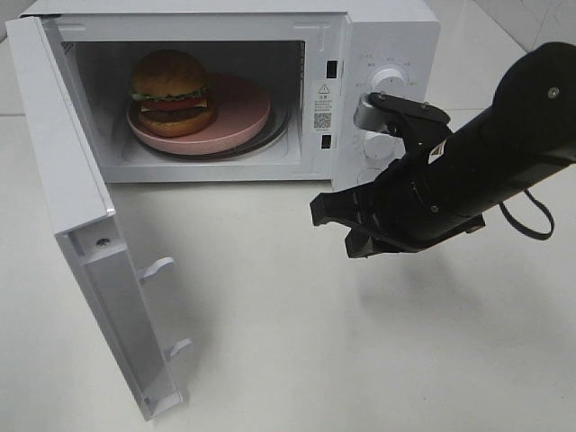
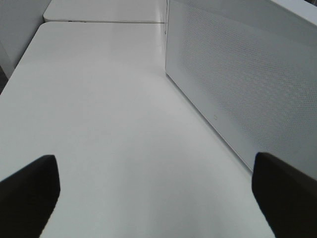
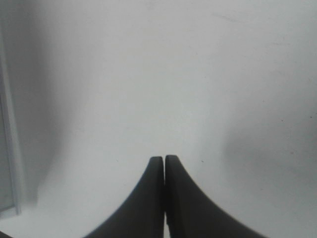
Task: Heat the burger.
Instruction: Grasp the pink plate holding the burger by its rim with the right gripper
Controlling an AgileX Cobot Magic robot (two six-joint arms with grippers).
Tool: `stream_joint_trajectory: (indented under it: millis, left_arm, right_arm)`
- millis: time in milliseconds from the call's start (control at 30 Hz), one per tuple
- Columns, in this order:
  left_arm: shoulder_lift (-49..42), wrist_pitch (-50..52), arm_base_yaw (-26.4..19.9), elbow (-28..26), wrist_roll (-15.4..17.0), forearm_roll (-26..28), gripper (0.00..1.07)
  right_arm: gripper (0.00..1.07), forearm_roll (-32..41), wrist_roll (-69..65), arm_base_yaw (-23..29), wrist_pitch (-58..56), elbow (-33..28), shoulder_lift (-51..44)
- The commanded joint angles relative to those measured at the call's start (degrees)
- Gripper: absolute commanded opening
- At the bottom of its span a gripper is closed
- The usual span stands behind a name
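White table (image 1: 297, 315): microwave (image 1: 378, 36) (open) holds burger (image 1: 171, 90).

Plain white tabletop (image 1: 297, 342) under even light

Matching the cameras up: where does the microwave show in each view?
Exterior high: microwave at top, door open, burger inside.
Left wrist: its white dotted panel, beside the open left claw.
Right wrist: not clearly in it; shut right claw over the table.
Shared landmark: the white table.

A lab-style test bench: bare white table (image 1: 315, 342), 1 microwave (image 1: 387, 36) (door open), black robot arm (image 1: 504, 153).
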State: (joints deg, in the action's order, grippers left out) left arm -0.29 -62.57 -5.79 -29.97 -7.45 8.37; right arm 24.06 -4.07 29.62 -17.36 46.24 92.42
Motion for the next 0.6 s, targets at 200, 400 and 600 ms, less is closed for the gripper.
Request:
stream_joint_trajectory:
  millis: [200,400,600]
  left_arm:
    - [-0.97,0.8,0.0,0.06,0.0,0.17,0.98]
    - [-0.97,0.8,0.0,0.06,0.0,0.17,0.98]
    - [-0.97,0.8,0.0,0.06,0.0,0.17,0.98]
  right_arm:
    - [0.02,-19.25,5.73,-0.23,-18.11,7.39,-0.52]
    - [0.03,-22.06,23.55,-0.23,-24.64,11.06,-0.52]
    - [0.03,-22.06,41.71,-0.23,-26.18,12.95,-0.52]
